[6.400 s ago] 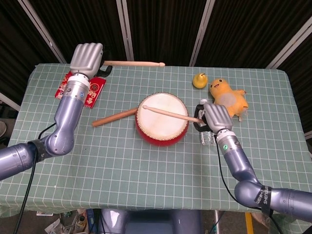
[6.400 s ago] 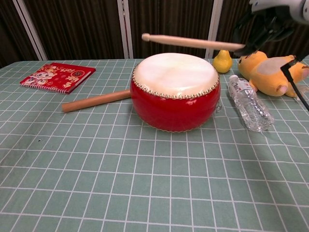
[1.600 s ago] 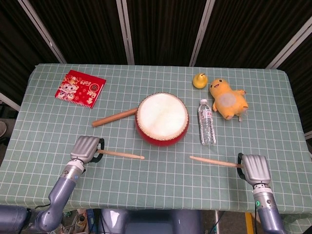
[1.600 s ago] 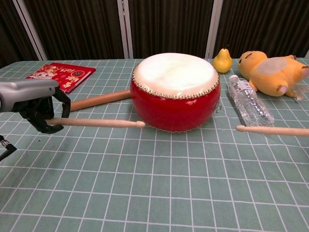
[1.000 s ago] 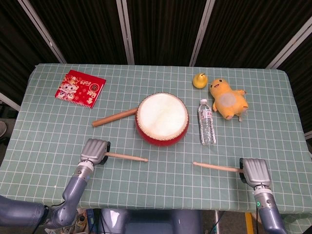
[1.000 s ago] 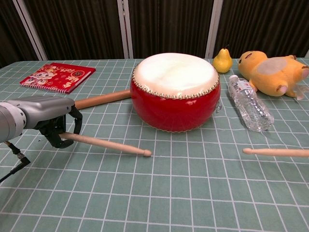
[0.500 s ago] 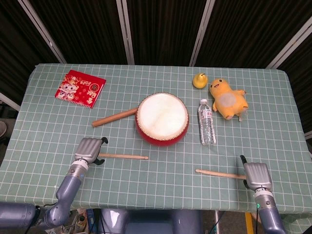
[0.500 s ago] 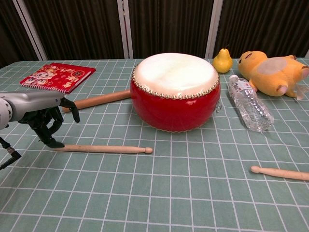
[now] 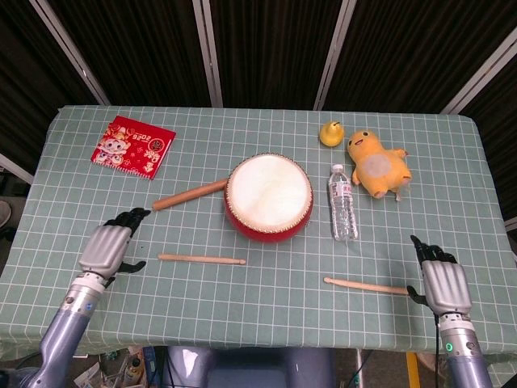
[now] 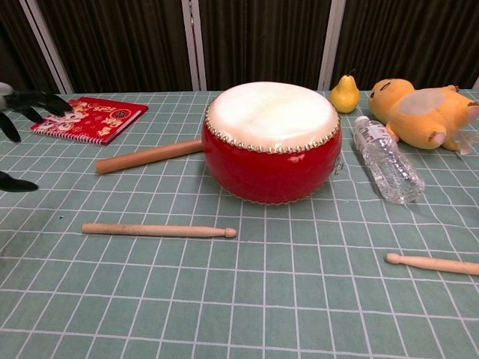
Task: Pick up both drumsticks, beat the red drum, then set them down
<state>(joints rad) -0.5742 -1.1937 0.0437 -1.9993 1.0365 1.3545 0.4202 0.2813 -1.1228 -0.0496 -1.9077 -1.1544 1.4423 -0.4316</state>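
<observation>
The red drum (image 9: 268,196) (image 10: 272,142) with a pale skin stands mid-table. One drumstick (image 9: 202,259) (image 10: 158,230) lies flat on the cloth, left of and in front of the drum. The other drumstick (image 9: 365,285) (image 10: 432,263) lies flat at the front right. My left hand (image 9: 110,247) (image 10: 19,108) is open with spread fingers, left of its stick and apart from it. My right hand (image 9: 443,279) is open just right of the second stick's butt end; contact is unclear.
A thicker wooden stick (image 9: 191,195) (image 10: 148,156) leans against the drum's left side. A red booklet (image 9: 133,145) (image 10: 90,118) lies at the back left. A water bottle (image 9: 342,213) (image 10: 387,167), a yellow plush toy (image 9: 376,165) and a pear (image 9: 330,133) sit right of the drum.
Both hands have let go of the drumsticks, which now lie on the table. The left hand has drawn away to the left and opened; the right hand has opened beside its stick.
</observation>
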